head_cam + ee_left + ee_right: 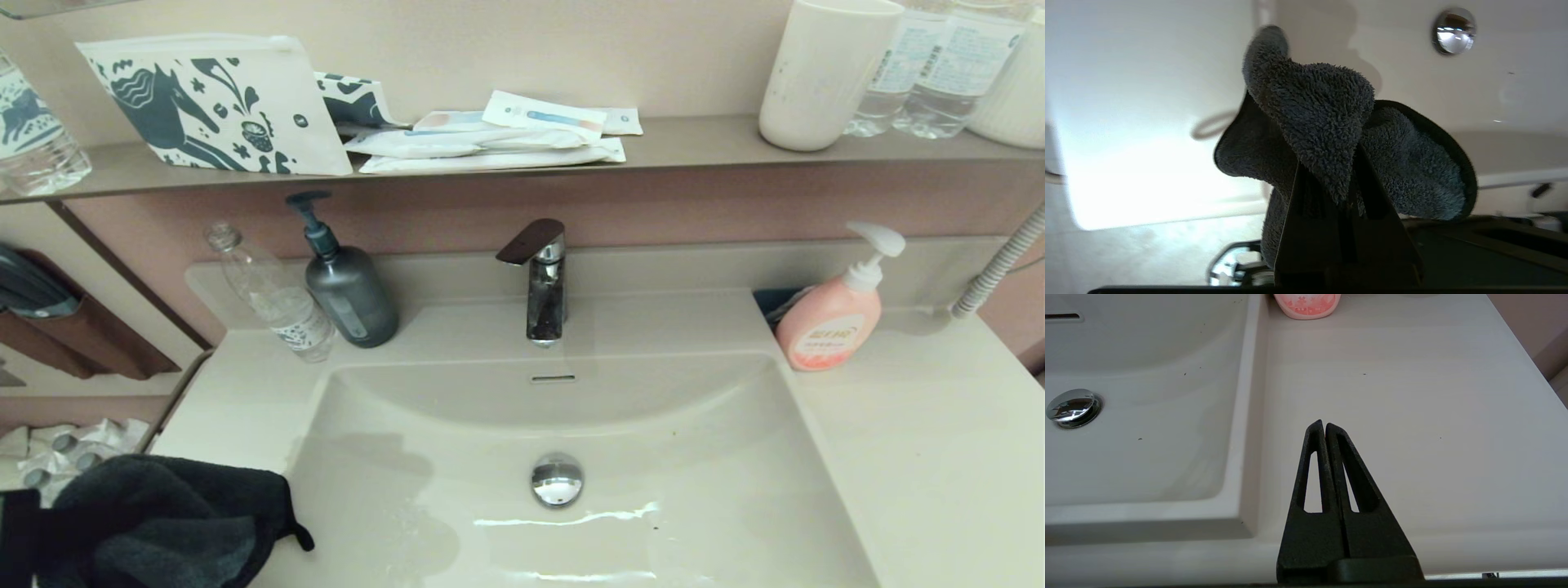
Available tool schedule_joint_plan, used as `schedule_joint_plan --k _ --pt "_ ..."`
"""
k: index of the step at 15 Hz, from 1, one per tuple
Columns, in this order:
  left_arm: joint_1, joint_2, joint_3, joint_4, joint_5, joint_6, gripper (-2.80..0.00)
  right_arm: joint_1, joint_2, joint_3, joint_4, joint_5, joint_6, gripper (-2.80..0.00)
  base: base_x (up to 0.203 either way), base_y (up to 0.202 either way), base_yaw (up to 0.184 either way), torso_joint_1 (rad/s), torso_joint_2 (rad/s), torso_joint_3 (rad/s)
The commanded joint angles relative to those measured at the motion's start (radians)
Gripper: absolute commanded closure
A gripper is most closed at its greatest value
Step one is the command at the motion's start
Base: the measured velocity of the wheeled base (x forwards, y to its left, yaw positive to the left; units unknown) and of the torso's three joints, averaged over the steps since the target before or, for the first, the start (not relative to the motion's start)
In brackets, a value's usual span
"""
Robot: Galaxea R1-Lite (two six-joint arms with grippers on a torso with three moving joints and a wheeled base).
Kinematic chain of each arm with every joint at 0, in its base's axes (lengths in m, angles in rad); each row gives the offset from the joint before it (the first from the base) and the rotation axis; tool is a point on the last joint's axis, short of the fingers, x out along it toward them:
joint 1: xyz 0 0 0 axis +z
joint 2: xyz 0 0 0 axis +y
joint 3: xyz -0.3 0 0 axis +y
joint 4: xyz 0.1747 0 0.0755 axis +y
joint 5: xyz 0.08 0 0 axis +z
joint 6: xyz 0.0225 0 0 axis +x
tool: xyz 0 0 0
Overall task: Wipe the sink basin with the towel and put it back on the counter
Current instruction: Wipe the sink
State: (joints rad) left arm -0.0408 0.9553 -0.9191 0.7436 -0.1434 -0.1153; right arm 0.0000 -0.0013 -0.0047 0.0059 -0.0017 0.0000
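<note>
Here, towel (1323,134) pinched in left tool (1345,200), above sink basin (1147,102)

We see our left gripper (1345,179) clamped on the towel (1314,122), whose fluffy charcoal folds bunch up over and around the black fingers (1306,220). Beyond the towel lies the glossy off-white sink basin (1147,102), with its chrome drain plug (1453,30) farther off.
</note>
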Motion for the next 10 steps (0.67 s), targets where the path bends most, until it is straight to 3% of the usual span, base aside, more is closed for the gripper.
schedule_joint_plan --k 1,4,7,9,10 --pt "-0.138 0.041 -0.002 -0.002 0.038 -0.146 0.00 0.001 0.001 0.000 0.000 0.000 0.000 0.00 0.000 0.000 0.000 0.000 0.00 0.000" --pt "-0.403 0.114 0.018 -0.066 0.195 -0.358 0.00 0.000 0.001 0.000 0.000 0.000 0.000 0.00 0.000 0.000 0.000 0.000 0.00 0.000" --pt "-0.684 0.322 0.038 -0.145 0.439 -0.596 0.00 0.000 0.001 0.000 0.000 0.000 0.000 0.00 0.000 0.000 0.000 0.000 0.00 0.000" --pt "-0.811 0.482 0.027 -0.163 0.570 -0.707 0.00 0.001 0.001 0.000 0.000 0.000 0.000 0.00 0.000 0.000 0.000 0.000 0.00 0.000" --pt "-0.852 0.540 0.007 -0.162 0.605 -0.743 0.00 0.000 0.001 0.000 0.000 0.000 0.000 0.00 0.000 0.000 0.000 0.000 0.00 0.000"
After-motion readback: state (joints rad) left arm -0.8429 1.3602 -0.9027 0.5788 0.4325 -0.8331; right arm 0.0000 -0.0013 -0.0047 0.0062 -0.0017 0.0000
